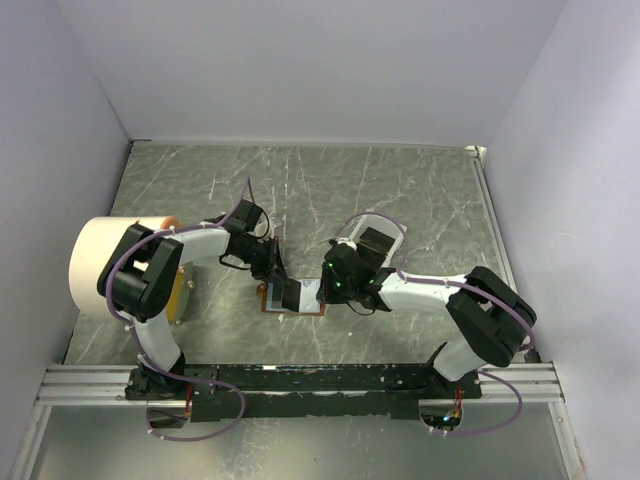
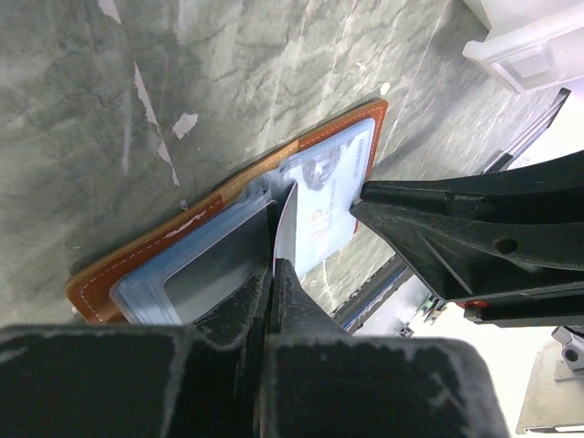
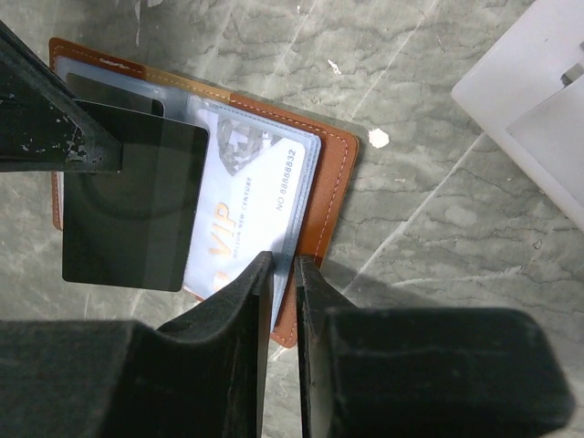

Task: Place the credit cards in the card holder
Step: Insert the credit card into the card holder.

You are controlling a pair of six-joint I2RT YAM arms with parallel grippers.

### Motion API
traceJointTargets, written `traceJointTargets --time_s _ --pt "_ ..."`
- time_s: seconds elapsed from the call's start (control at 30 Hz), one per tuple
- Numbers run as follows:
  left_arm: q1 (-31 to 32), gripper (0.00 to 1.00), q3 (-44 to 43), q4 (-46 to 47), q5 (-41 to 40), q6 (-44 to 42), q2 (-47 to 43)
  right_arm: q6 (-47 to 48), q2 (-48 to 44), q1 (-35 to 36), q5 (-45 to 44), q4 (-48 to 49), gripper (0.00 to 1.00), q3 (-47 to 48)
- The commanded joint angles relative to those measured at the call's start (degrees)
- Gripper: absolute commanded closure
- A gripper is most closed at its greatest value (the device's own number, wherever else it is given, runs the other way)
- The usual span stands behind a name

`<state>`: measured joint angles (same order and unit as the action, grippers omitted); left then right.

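Holding dark card [image 3: 132, 205] clamped in left hand [image 2: 276, 260], above open wallet [image 3: 328, 173] at worktop [image 3: 438, 237] centre, likely for sliding into left pocket. Right hand [image 3: 285, 274] at wallet near edge, fingers almost together, probably steadying; real grip cannot tell. VIP card [image 3: 251, 201] already in pocket. Left pocket partly hidden under dark card.

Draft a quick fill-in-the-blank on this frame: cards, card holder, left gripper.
1. The left gripper is shut on a card whose face is plain and ____.
2. The card holder lies ____ on the table, lining up.
3. The pale card in its clear pocket has the big letters ____ printed on it.

Missing words: dark; open; VIP
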<state>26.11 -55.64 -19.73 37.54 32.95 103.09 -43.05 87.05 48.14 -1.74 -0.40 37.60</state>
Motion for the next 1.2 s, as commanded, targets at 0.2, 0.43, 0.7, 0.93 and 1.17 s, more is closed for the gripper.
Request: traceJointTargets --time_s 0.2,0.43,0.7,0.93,1.17 --pt "-1.1 0.93 1.7 -1.1 -2.0 -2.1 -0.9 0.9 0.7 0.3 -1.7 -2.2 0.85 0.1" --pt "-1.2 0.93 1.7 -0.8 -1.8 -2.1 -0.4 1.1 0.8 0.3 -1.7 -2.5 0.86 0.4" --pt "-1.1 0.93 1.3 1.9 -0.3 -2.0 1.2 1.2 1.0 0.3 -1.5 -2.3 0.86 0.7" --pt "-0.6 0.93 0.3 1.9 -0.8 -2.6 2.6 1.0 1.2 0.3 -1.1 -1.6 0.86 0.4" --pt "-0.5 0.93 0.5 3.7 -0.6 -1.5 3.4 0.9 1.1 0.3 -0.9 -1.4 0.86 0.2"
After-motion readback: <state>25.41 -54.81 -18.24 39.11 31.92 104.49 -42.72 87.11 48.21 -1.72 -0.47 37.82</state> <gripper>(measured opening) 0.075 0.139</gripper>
